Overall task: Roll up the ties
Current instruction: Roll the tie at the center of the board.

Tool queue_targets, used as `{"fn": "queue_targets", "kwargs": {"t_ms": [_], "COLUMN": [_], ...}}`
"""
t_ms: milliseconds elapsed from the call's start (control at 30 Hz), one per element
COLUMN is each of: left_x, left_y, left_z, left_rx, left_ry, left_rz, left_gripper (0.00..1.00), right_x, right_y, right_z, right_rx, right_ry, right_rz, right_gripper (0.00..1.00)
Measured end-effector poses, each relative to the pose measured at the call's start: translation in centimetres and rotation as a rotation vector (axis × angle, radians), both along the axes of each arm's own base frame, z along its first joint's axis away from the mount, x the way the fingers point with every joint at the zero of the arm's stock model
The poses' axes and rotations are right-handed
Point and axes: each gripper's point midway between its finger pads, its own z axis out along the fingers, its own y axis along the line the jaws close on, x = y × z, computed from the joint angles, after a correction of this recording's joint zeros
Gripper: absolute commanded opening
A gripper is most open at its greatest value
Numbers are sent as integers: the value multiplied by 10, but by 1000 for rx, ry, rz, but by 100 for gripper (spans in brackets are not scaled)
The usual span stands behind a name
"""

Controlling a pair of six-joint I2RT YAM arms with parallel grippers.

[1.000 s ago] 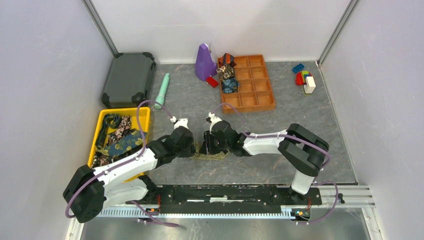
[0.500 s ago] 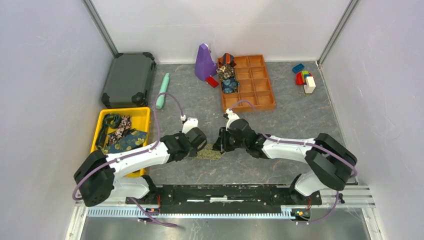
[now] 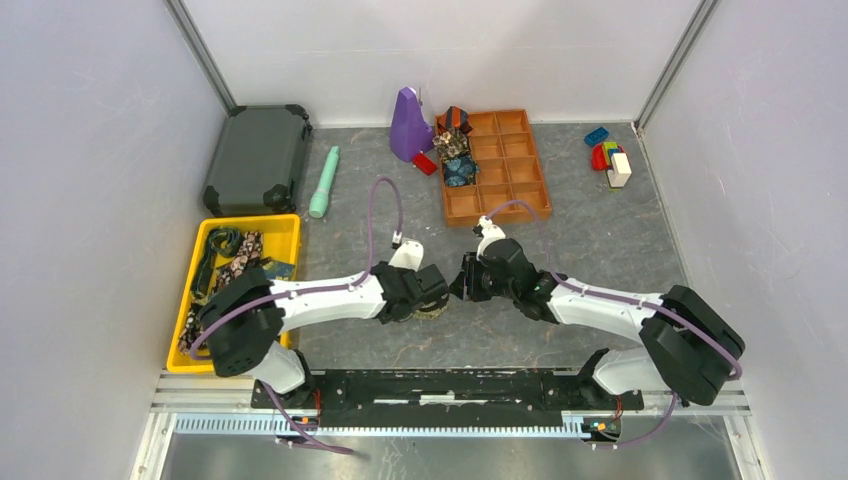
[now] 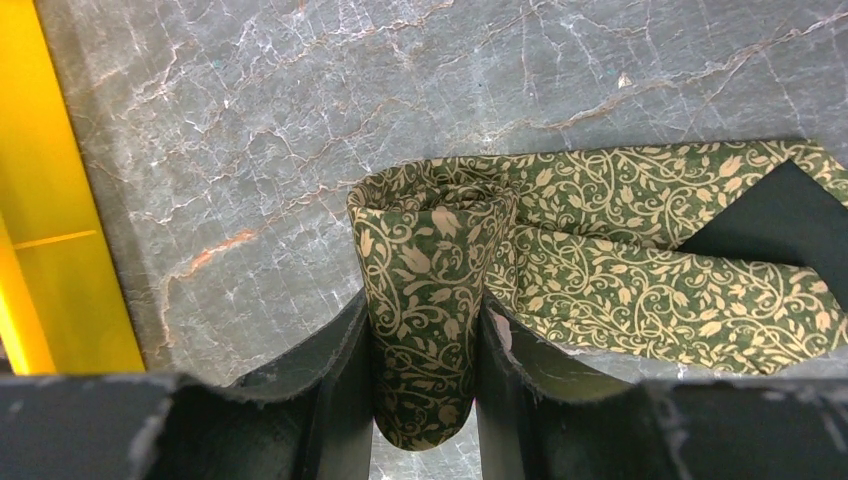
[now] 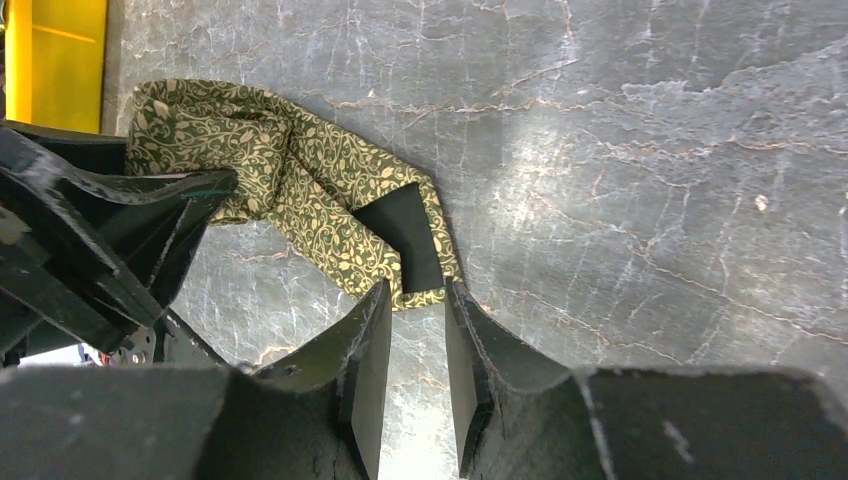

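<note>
- Where the left gripper [image 4: 423,305] meets the worktop [image 3: 600,250], its two fingers are clamped on the rolled coil of the olive-gold tie [image 4: 425,250], which stands up between them
- From that coil the unrolled rest of the tie runs flat along the worktop, away from the left gripper and towards the right gripper [image 5: 417,290]
- The right gripper's fingers stand a little apart, with bare worktop showing in the narrow gap
- The tie's pointed end, its black lining turned up, lies flat right at the right gripper's fingertips; whether they touch it I cannot tell
- In the overhead view the two grippers face each other closely, with the tie below and between them
- Behind the left gripper, a yellow bin [image 3: 285,228] holds loose ties [image 3: 235,265]
- Well beyond the right gripper, an orange tray [image 3: 520,170] has rolled ties [image 3: 455,155] in its left compartments
</note>
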Motion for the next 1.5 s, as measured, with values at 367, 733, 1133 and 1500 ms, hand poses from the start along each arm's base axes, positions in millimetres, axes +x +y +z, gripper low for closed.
{"fn": "queue_targets", "kwargs": {"t_ms": [367, 733, 1133, 1500], "left_x": [1, 0, -2, -6], "left_y": [-13, -17, -20, -24], "left_z": [-7, -12, -14, -16], "left_rx": [188, 254, 238, 209], "left_ry": [-3, 8, 20, 51], "left_rz": [-24, -44, -44, -47], "left_gripper": [36, 44, 55, 64], "right_x": [4, 4, 4, 1], "right_y": [-18, -26, -28, -30], "right_z": [3, 2, 2, -1], "right_rx": [-12, -29, -36, -50], "right_ry": [-21, -23, -23, -9], "right_rz": [-41, -60, -61, -60], "right_gripper": [33, 33, 33, 33]}}
